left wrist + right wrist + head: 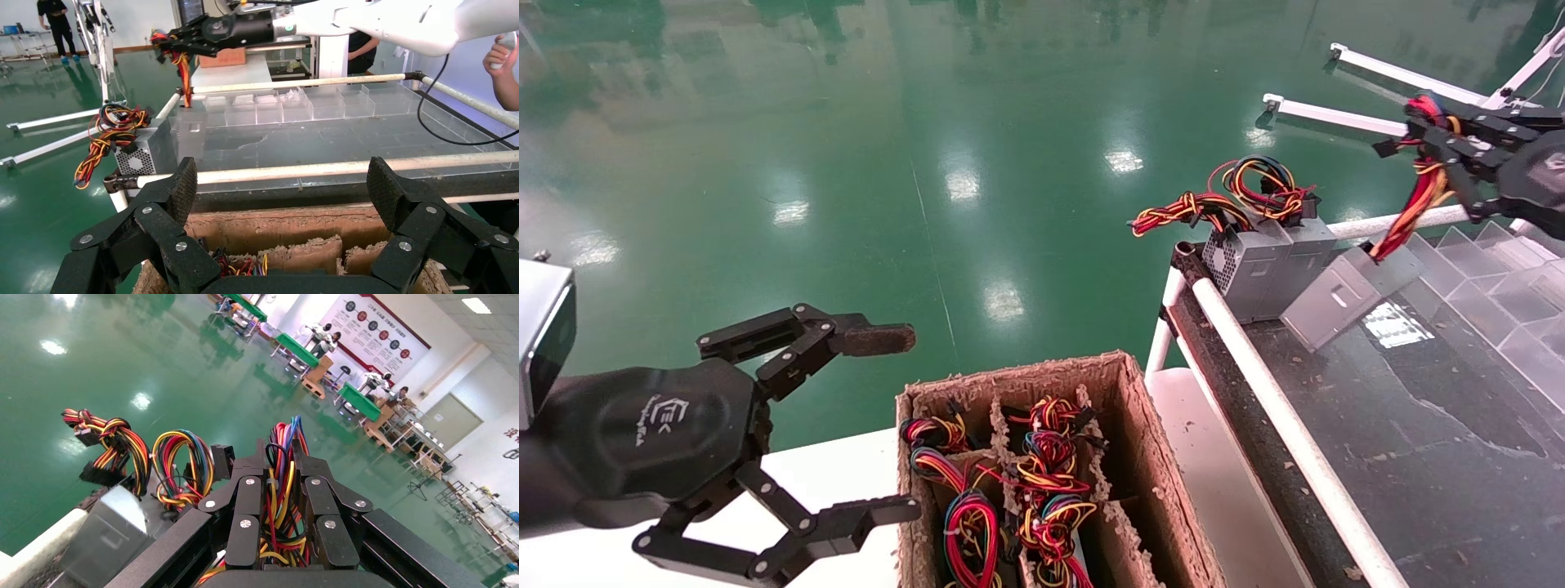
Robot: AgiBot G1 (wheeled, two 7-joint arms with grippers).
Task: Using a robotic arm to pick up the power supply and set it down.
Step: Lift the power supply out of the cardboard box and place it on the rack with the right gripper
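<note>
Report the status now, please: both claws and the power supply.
Right claw shut on wire bundle. Power supply hanging tilted, one edge on railed table. Left claw open, over cardboard box.

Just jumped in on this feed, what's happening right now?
The right gripper is shut on the wire bundle of a grey power supply, which hangs tilted with its lower end at the dark table, beside two more units at the table's end. The left gripper hovers open next to the cardboard box of wired units, holding nothing.

3 power supplies [1258, 265] – 1 box [1128, 425] – 2 arms [641, 445].
</note>
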